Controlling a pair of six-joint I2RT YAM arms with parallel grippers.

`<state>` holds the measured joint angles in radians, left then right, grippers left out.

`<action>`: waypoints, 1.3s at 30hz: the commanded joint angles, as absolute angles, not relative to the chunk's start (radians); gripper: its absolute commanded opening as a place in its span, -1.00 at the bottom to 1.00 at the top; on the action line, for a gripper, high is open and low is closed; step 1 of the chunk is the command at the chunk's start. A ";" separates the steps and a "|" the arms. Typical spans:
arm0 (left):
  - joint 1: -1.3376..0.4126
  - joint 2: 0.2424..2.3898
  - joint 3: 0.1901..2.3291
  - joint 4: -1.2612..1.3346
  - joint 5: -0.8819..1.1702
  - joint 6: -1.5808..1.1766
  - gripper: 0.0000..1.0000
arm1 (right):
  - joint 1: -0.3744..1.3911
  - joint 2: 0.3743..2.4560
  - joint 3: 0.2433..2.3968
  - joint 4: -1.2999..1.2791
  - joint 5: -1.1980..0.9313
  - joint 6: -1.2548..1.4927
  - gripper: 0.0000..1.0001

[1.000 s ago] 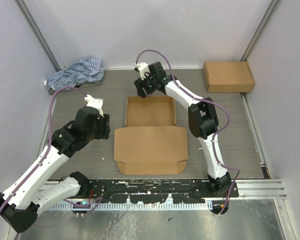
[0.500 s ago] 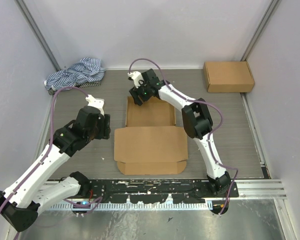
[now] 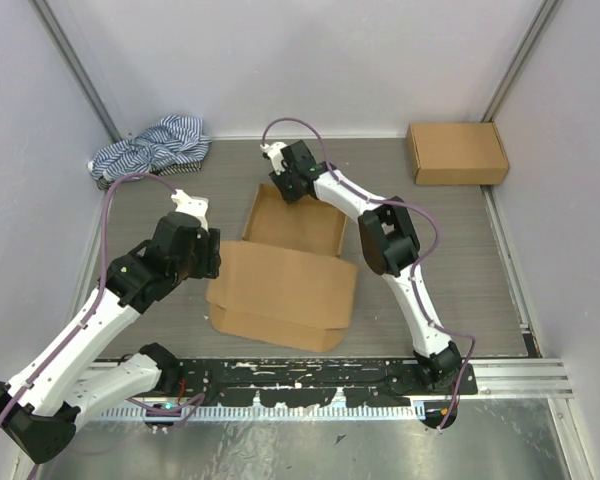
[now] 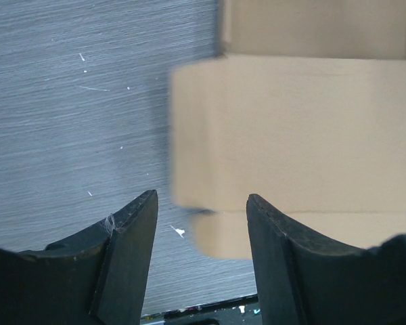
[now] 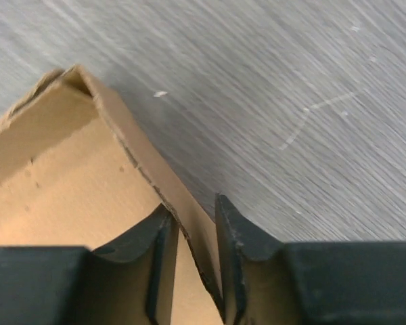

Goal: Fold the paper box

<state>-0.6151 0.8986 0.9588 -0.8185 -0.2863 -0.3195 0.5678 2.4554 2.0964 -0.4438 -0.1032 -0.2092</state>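
Paper box [image 3: 280, 285] first: its thin back wall is pinched by the right gripper [image 5: 193, 213]. One finger is inside the tray part and one is outside. The two fingers are close together, with the brown wall squeezed in the gap. The grip is near a far corner of the tray.

The left gripper [image 4: 199, 196] has its fingers apart and holds nothing. It hangs well above the table [image 3: 460, 250], just beside the left edge of the big flat flap.

The paper box lies in the middle of the table, a bit crooked. Its tray part is on the far side. Its big lid flap lies open and flat on the near side, toward the arm bases.

I think the job right now is to hold the box by that wall so it can be turned around on the table. To do it well, the right gripper should hold firm but not crush the wall. It should move slowly, because a thin wall can bend or tear. The left gripper should stay clear of the flap while the box turns.
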 commanded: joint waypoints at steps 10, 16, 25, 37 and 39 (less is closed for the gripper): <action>-0.617 0.892 0.953 -0.821 -0.276 -0.326 0.23 | 0.463 2.158 1.762 -0.527 0.281 0.182 -0.77; -0.617 0.881 0.951 -0.816 -0.274 -0.324 0.23 | 0.355 1.905 1.301 -0.418 0.081 0.408 -0.81; -0.615 0.877 0.953 -0.820 -0.287 -0.324 0.24 | 0.759 1.415 0.936 -0.202 -0.099 0.612 0.99; -0.614 0.857 0.950 -0.821 -0.296 -0.325 0.25 | 0.845 1.485 1.287 -0.534 0.313 0.295 1.00; -0.615 0.849 0.949 -0.821 -0.305 -0.326 0.25 | 0.844 1.617 1.364 -0.467 0.266 0.214 0.93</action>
<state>-0.6151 0.8715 0.9588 -0.8211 -0.2867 -0.3229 0.8402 1.4822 1.2747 -0.4850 0.2203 0.3454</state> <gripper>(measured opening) 0.623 0.999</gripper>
